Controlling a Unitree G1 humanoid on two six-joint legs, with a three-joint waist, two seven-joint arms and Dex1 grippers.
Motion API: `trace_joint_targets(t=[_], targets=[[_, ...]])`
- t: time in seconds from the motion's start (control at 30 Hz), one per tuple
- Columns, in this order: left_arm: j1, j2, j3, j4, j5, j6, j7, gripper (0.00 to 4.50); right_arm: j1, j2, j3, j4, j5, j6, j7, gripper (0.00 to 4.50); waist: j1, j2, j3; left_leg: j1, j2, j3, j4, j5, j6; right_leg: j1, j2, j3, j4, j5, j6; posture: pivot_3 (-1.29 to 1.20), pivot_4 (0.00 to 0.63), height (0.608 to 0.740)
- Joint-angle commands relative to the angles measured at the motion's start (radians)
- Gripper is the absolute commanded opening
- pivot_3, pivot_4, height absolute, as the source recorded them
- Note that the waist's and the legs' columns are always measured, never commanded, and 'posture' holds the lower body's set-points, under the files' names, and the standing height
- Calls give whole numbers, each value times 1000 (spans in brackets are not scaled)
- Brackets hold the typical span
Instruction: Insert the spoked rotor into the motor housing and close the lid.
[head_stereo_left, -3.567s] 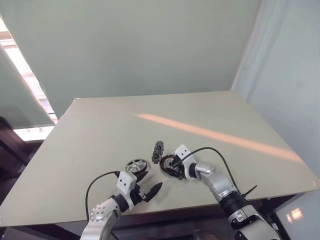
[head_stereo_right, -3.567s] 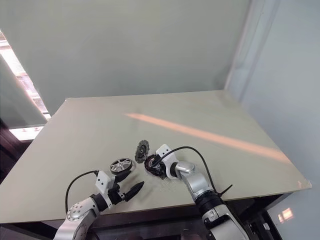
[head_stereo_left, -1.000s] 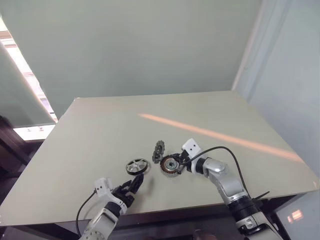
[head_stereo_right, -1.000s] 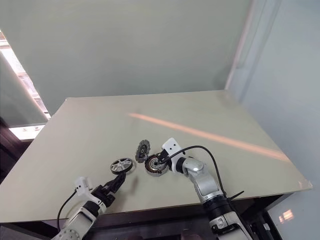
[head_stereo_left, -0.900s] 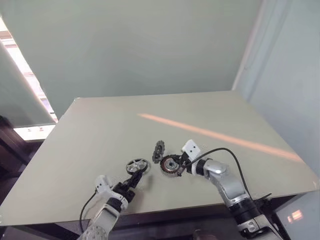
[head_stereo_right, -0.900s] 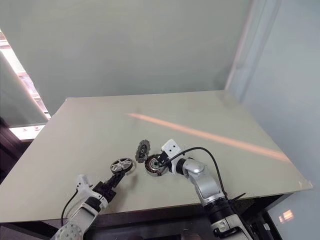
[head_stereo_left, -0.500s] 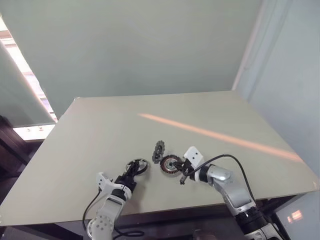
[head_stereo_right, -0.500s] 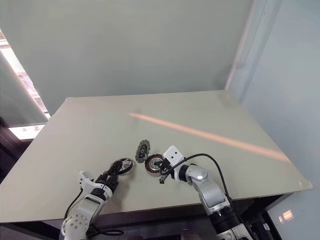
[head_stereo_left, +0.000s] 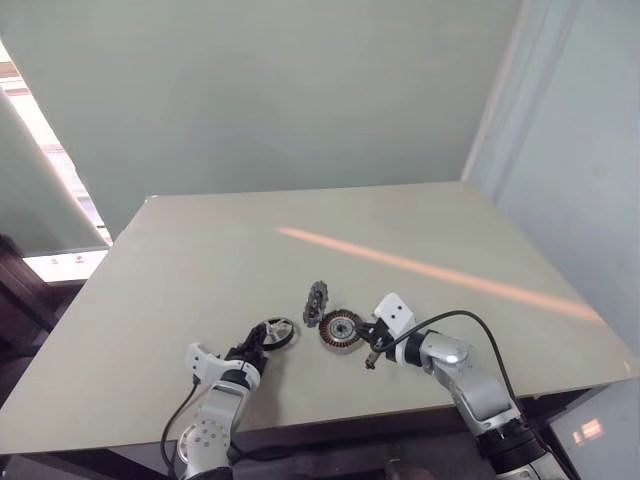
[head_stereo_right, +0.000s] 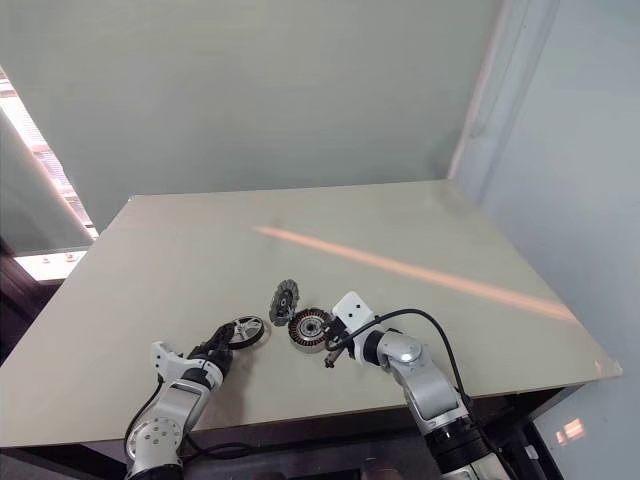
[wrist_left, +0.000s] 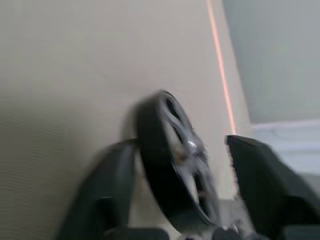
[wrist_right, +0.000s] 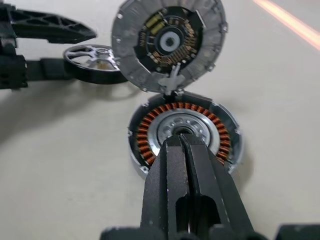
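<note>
A broad, pale beige worktop (head_stereo_left: 200, 260) spreads out beneath and well ahead of both claws. Across it runs a thin orange streak of light (head_stereo_left: 430, 270), slanting from beyond the claws off toward the right claw's side. Behind the worktop's far edge rises a plain grey-green wall (head_stereo_left: 280, 90).

The lid (wrist_right: 169, 44) is standing on edge just behind the motor housing (wrist_right: 184, 132), blocking approach from the far side. The spoked rotor (head_stereo_right: 245, 331) is lying just left of the housing, narrowing that gap. The table (head_stereo_right: 420, 240) beyond is lying open.
</note>
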Motion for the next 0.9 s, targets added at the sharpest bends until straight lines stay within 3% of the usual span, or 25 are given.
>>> trace_joint_targets(t=[0.03, 0.13, 0.17, 0.5, 0.67, 0.9], targets=[[-22, -46, 19, -3, -38, -22, 22, 1501, -14, -1, -20, -59, 22, -1, -5, 0, 0, 0, 0, 0, 0, 0, 0, 0, 0, 0, 0, 0, 0, 0, 0, 0, 0, 740], [-21, -49, 18, -3, -46, -29, 25, 412, -15, -3, -22, -61, 23, 1, -6, 0, 1, 0, 0, -1, 0, 0, 0, 0, 0, 0, 0, 0, -1, 0, 0, 0, 0, 740], [-20, -49, 16, -3, -49, -31, 25, 365, -15, -3, -22, -61, 23, 2, -7, 0, 1, -1, 0, -1, 0, 0, 0, 0, 0, 0, 0, 0, -1, 0, 0, 0, 0, 740], [-18, -45, 17, -10, -84, -42, -2, 366, -22, -7, -24, -48, 27, -3, -9, 0, 1, -1, 0, -1, 0, 0, 0, 0, 0, 0, 0, 0, -1, 0, 0, 0, 0, 740], [-3, -40, 54, -71, -246, -12, -75, 366, -20, -9, -25, -42, 26, -10, -9, 0, 0, -2, 1, -1, 0, 0, 0, 0, 0, -1, 0, 0, -1, 0, 0, 0, 0, 740], [106, 48, 49, -216, -460, 136, -214, 366, -10, -21, -33, -30, 26, -22, -9, 0, 0, -2, 1, -2, 0, 0, 0, 0, 0, -1, 0, 0, -1, 0, 0, 0, 0, 740]])
